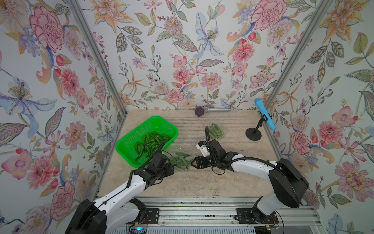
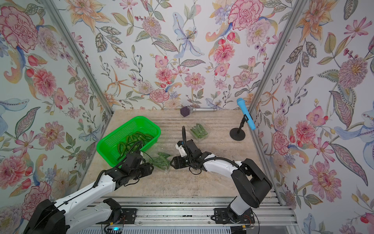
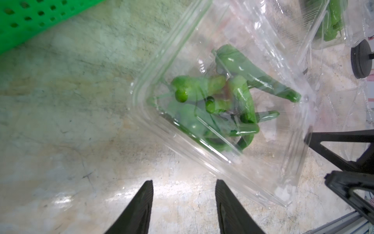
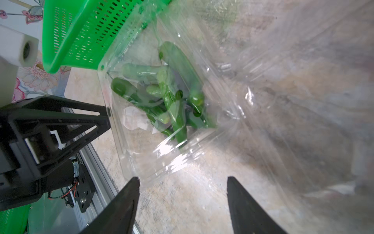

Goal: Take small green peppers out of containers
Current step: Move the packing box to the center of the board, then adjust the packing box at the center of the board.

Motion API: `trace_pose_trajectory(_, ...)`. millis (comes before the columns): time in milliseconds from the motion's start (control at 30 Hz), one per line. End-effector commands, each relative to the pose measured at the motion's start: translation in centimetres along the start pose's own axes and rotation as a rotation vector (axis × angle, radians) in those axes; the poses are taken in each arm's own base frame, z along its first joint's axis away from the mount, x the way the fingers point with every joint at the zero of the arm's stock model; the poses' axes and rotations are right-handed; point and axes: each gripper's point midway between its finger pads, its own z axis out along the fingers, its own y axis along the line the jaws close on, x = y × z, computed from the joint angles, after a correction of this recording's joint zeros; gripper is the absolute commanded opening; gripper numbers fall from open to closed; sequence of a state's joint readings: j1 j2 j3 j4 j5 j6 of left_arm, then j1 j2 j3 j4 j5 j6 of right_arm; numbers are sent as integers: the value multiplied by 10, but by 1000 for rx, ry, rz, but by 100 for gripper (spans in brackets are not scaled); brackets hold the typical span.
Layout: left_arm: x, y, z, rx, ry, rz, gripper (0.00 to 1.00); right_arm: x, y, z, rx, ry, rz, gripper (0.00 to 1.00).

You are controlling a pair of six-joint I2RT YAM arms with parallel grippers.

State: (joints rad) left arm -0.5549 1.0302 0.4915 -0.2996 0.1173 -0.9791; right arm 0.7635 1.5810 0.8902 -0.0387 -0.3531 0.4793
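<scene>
Now | left hand [image 3: 184, 182] and right hand [image 4: 183, 178] are flanking the clear box [image 3: 253, 172] of peppers [image 3: 240, 95], both spread and empty, probably bracing to open it | basket [image 1: 139, 129] waiting alongside.

Container's side [image 4: 293, 105] a streaky blur.

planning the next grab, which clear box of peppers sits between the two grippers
The container by the green basket's near corner, flanked by the left gripper and right gripper, both open. The other filled container lies farther back, near the microphone stand.
</scene>
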Motion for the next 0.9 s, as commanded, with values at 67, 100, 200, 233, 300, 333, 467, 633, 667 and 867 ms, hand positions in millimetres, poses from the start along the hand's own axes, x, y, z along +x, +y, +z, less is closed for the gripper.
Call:
trace_pose_trajectory(67,-4,15,-4,-66,-20,-19,53,-39,4,-4,29,-59,-68,71)
trace_pose_trajectory(100,-5,17,-4,-68,-24,-28,52,-43,4,0,24,-53,-71,71)
trace_pose_trajectory(200,-8,22,-5,-75,-45,-54,51,-52,8,11,8,-44,-97,71)
trace_pose_trajectory(233,-9,25,-5,-75,-49,-64,51,-56,8,15,8,-42,-113,71)
trace_pose_trajectory(300,-10,31,-6,-80,-54,-86,50,-62,7,23,30,-28,-143,71)
trace_pose_trajectory(333,-10,32,-6,-74,-54,-93,50,-63,5,27,41,-17,-160,71)
trace_pose_trajectory(467,-9,39,-1,-69,-43,-113,49,-67,3,42,53,17,-184,70)
trace_pose_trajectory(633,-20,44,9,-73,-52,-132,49,-59,3,51,45,48,-179,70)
trace_pose_trajectory(667,-23,46,11,-78,-54,-137,48,-56,3,52,45,54,-178,70)
trace_pose_trajectory(867,-49,44,26,-83,-58,-124,46,-34,7,46,46,81,-177,69)
